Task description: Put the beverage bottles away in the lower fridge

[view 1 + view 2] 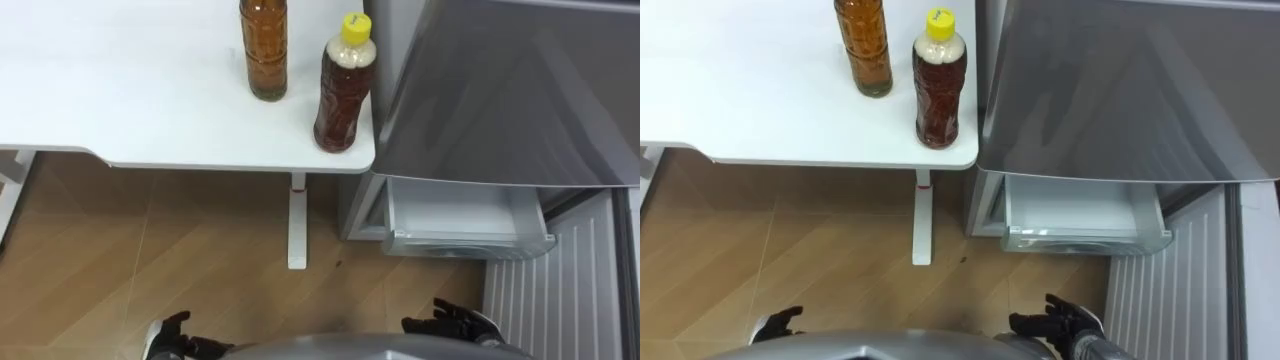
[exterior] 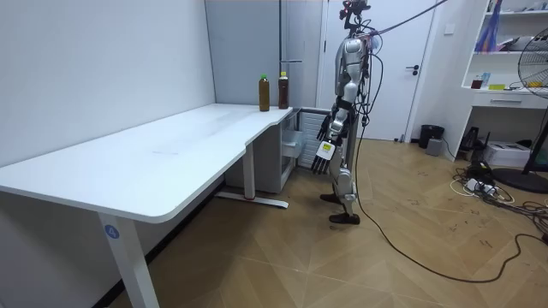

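Yellow-capped bottle (image 1: 345,90) at table (image 1: 150,120) corner — fridge drawer (image 1: 460,215) open beside.

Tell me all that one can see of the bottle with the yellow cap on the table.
The yellow-capped bottle looks like clear plastic with a waisted body, nearly full of brown drink. It stands upright, cap on, at the white table's corner nearest the fridge, touching only the tabletop; the other bottle stands apart to its left.

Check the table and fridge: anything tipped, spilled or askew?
Nothing stands out. The yellow-capped bottle and the second bottle stand upright on the table, near its corner; no spill shows. The lower fridge's white drawer looks intact.
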